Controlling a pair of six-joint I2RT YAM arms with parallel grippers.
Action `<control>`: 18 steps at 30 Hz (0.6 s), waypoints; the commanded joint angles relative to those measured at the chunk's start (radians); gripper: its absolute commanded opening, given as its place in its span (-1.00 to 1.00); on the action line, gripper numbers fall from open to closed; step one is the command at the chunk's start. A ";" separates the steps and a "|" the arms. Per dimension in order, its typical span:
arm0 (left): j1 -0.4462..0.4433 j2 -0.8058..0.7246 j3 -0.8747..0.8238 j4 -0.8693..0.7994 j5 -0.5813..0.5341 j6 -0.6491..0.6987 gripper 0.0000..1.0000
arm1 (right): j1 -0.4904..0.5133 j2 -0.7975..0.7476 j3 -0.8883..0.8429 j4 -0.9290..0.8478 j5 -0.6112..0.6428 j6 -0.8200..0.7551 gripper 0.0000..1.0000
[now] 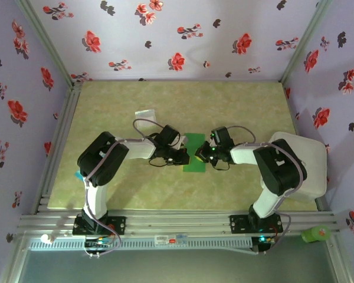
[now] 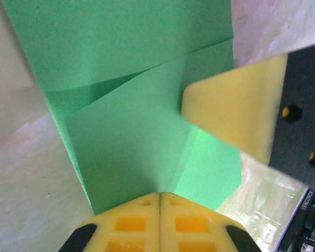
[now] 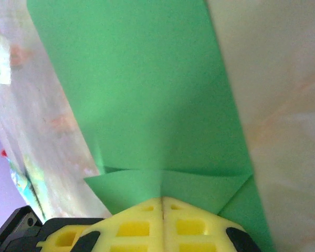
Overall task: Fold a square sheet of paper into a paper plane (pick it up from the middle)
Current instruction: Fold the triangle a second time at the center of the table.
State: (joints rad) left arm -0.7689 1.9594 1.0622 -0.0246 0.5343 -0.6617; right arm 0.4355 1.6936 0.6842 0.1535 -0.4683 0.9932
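At the paper's (image 1: 196, 146) near half, the left gripper (image 2: 160, 202) is held shut against its left edge and the right gripper (image 3: 163, 205) shut over the paper, in from its right edge. Its long axis is laid running away across the surface (image 1: 242, 106).

Robot arms, two: left arm (image 1: 103, 158), right arm (image 1: 278, 168).
Grippers, two: left gripper (image 1: 184, 157), right gripper (image 1: 202, 154).
Green sheet of paper (image 1: 196, 141), one.
Pale square packet (image 1: 145, 113), one.
White board (image 1: 312, 156), one.
Small green object (image 1: 315, 234), one.
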 commanded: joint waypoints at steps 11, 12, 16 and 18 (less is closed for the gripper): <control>-0.012 0.022 -0.047 -0.147 -0.058 0.033 -0.94 | -0.135 -0.056 -0.072 0.020 0.121 -0.051 -1.00; -0.013 0.019 -0.049 -0.146 -0.059 0.033 -0.94 | -0.135 -0.075 -0.071 0.026 0.110 -0.046 -0.99; -0.015 0.010 -0.055 -0.144 -0.056 0.024 -0.93 | -0.119 -0.160 -0.079 0.040 0.084 -0.035 -0.94; -0.019 0.007 -0.057 -0.143 -0.054 0.019 -0.93 | -0.105 -0.180 -0.080 0.033 0.069 -0.037 -0.93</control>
State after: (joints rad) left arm -0.7734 1.9488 1.0515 -0.0269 0.5316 -0.6514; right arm 0.3141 1.5570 0.6086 0.1753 -0.4068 0.9611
